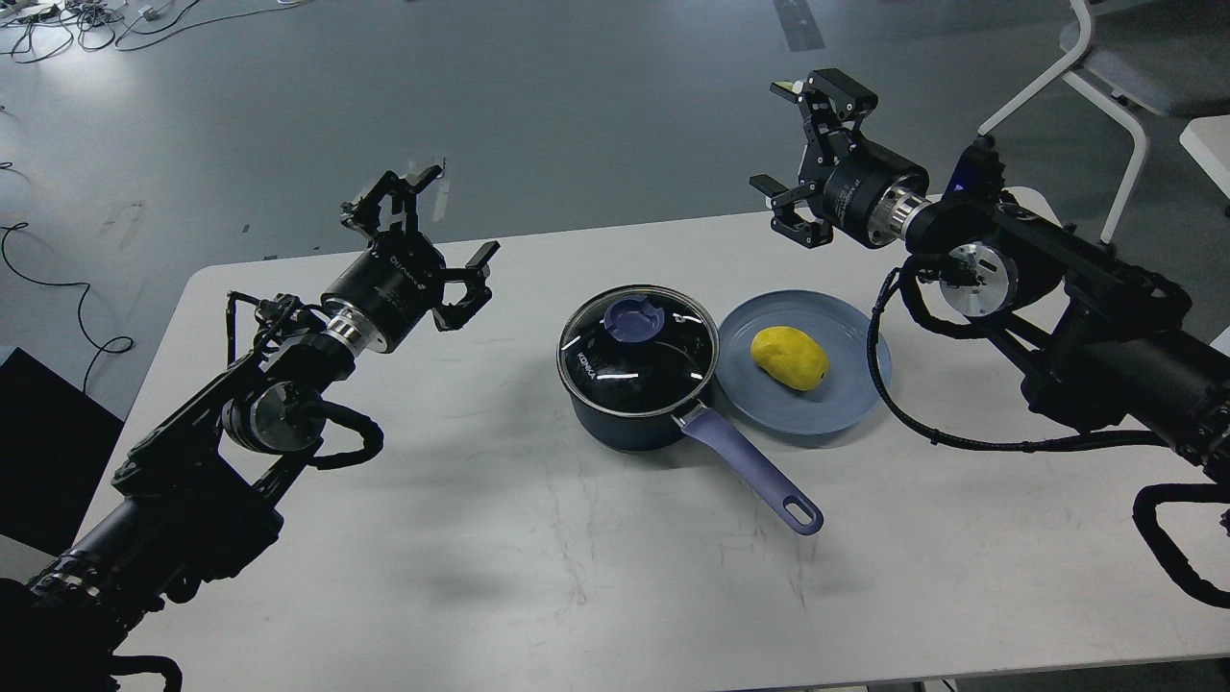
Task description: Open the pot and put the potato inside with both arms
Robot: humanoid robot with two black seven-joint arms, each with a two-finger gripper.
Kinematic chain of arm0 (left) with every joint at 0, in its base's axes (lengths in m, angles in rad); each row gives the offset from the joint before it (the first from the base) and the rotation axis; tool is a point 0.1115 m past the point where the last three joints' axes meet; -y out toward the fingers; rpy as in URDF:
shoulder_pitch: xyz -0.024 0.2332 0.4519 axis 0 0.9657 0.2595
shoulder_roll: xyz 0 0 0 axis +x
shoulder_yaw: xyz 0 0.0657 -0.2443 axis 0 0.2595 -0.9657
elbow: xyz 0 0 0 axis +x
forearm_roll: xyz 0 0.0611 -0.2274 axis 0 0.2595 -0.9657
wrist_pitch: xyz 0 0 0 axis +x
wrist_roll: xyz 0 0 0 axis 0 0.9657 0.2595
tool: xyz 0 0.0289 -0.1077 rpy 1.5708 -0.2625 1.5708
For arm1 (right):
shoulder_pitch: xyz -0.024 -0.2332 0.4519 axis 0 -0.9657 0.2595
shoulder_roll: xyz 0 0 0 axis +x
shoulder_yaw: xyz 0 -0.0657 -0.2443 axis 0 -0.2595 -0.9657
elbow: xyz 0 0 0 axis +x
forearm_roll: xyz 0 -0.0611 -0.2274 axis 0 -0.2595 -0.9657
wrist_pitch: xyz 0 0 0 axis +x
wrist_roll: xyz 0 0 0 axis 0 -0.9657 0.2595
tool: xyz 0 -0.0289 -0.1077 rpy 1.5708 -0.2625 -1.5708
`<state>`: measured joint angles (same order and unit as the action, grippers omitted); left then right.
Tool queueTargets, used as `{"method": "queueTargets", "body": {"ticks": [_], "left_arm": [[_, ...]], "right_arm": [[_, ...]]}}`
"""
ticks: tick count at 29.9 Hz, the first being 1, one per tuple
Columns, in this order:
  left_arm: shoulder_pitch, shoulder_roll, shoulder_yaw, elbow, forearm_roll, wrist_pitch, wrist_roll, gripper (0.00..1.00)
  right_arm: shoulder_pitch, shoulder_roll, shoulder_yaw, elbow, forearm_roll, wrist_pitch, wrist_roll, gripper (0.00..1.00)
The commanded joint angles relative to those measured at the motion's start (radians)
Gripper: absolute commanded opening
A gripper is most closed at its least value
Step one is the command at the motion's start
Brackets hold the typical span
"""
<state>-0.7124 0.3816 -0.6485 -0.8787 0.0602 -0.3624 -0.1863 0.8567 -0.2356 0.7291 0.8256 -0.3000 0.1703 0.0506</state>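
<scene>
The dark navy pot (629, 408) stands at the middle of the white table with its glass lid (638, 341) on. The lid's blue knob (635, 318) faces up. The lavender handle (754, 471) points to the front right. The yellow potato (790, 358) lies on a pale-blue plate (855, 384) just right of the pot. My left gripper (434, 223) is open and empty, held above the table left of the pot. My right gripper (802, 144) is open and empty, raised above the table's far edge behind the plate.
The white table (538, 538) carries only the pot and plate. A white chair (1115, 67) stands on the grey floor at the back right. Cables (58, 288) lie on the floor at the left. A dark box (38, 442) sits by the table's left edge.
</scene>
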Motion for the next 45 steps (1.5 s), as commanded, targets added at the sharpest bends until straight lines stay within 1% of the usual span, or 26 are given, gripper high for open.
{"method": "queueTargets", "body": {"ticks": [1,3,5,6,8,9,10,11,14,15,16,17,20,21,22,26,29,31,32,33,34,35,37,38,42,45], "left_arm": [[-0.005,0.011,0.013,0.001,0.022,0.003,-0.004,0.98],[-0.010,0.014,0.010,-0.002,0.088,0.005,-0.039,0.98],[-0.021,0.031,0.010,-0.017,0.244,0.019,-0.129,0.98],[-0.021,0.031,0.010,-0.017,0.245,0.019,-0.130,0.98],[-0.045,0.055,0.015,-0.063,0.466,0.095,-0.214,0.98],[-0.047,0.062,0.015,-0.084,0.533,0.127,-0.231,0.98],[-0.047,0.075,0.016,-0.141,0.667,0.201,-0.249,0.98],[-0.038,0.089,0.023,-0.202,0.801,0.267,-0.254,0.98],[-0.032,0.092,0.055,-0.276,0.995,0.336,-0.262,0.98],[-0.030,0.088,0.084,-0.308,1.115,0.388,-0.274,0.98],[-0.032,0.082,0.119,-0.331,1.233,0.467,-0.281,0.98],[-0.036,0.077,0.171,-0.342,1.350,0.556,-0.283,0.98],[-0.045,0.071,0.268,-0.338,1.530,0.707,-0.282,0.98],[-0.053,0.066,0.318,-0.326,1.611,0.785,-0.275,0.98],[-0.068,0.063,0.358,-0.313,1.648,0.805,-0.277,0.98],[-0.150,0.054,0.444,-0.299,1.664,0.766,-0.278,0.98],[-0.232,-0.021,0.483,-0.189,1.665,0.760,-0.278,0.98],[-0.289,-0.088,0.542,-0.058,1.691,0.773,-0.297,0.98],[-0.289,-0.089,0.543,-0.057,1.692,0.773,-0.297,0.98],[-0.301,-0.114,0.582,-0.004,1.710,0.811,-0.302,0.98],[-0.303,-0.128,0.599,0.016,1.716,0.841,-0.302,0.98],[-0.303,-0.148,0.634,0.047,1.719,0.851,-0.302,0.98],[-0.306,-0.184,0.732,0.099,1.719,0.851,-0.302,0.98],[-0.308,-0.190,0.757,0.115,1.718,0.851,-0.302,0.98],[-0.318,-0.222,0.797,0.207,1.715,0.851,-0.302,0.98],[-0.320,-0.236,0.797,0.244,1.707,0.851,-0.302,0.98]], "right_arm": [[-0.004,-0.016,0.010,-0.002,0.001,0.000,0.000,1.00],[-0.011,-0.048,0.038,-0.006,0.001,0.005,-0.002,1.00],[-0.043,-0.060,0.084,-0.037,0.001,0.034,-0.003,1.00],[-0.044,-0.060,0.084,-0.037,0.001,0.034,-0.003,1.00],[-0.065,-0.086,0.117,-0.051,0.010,0.060,-0.003,1.00],[-0.071,-0.097,0.121,-0.051,0.016,0.061,-0.003,1.00],[-0.080,-0.114,0.124,-0.052,0.028,0.061,-0.003,1.00],[-0.088,-0.128,0.131,-0.056,0.039,0.061,-0.002,1.00],[-0.105,-0.146,0.141,-0.069,0.047,0.061,0.003,1.00],[-0.116,-0.149,0.150,-0.078,0.059,0.061,0.005,1.00],[-0.126,-0.151,0.154,-0.085,0.076,0.061,0.006,1.00],[-0.136,-0.156,0.154,-0.085,0.088,0.061,0.008,1.00],[-0.143,-0.166,0.156,-0.083,0.096,0.060,0.008,1.00],[-0.149,-0.171,0.156,-0.083,0.098,0.060,0.008,1.00],[-0.154,-0.177,0.156,-0.083,0.098,0.060,0.008,1.00],[-0.162,-0.197,0.156,-0.083,0.098,0.060,0.008,1.00],[-0.168,-0.199,0.156,-0.083,0.098,0.060,0.008,1.00],[-0.169,-0.199,0.156,-0.083,0.098,0.057,0.008,1.00],[-0.169,-0.199,0.156,-0.083,0.098,0.057,0.008,1.00],[-0.169,-0.199,0.156,-0.083,0.098,0.055,0.008,1.00],[-0.169,-0.199,0.156,-0.083,0.098,0.055,0.008,1.00],[-0.169,-0.199,0.156,-0.083,0.098,0.054,0.008,1.00],[-0.169,-0.200,0.156,-0.083,0.098,0.052,0.008,1.00],[-0.169,-0.202,0.154,-0.083,0.098,0.052,0.008,1.00],[-0.177,-0.212,0.154,-0.085,0.098,0.052,0.008,1.00],[-0.182,-0.212,0.154,-0.083,0.098,0.052,0.008,1.00]]}}
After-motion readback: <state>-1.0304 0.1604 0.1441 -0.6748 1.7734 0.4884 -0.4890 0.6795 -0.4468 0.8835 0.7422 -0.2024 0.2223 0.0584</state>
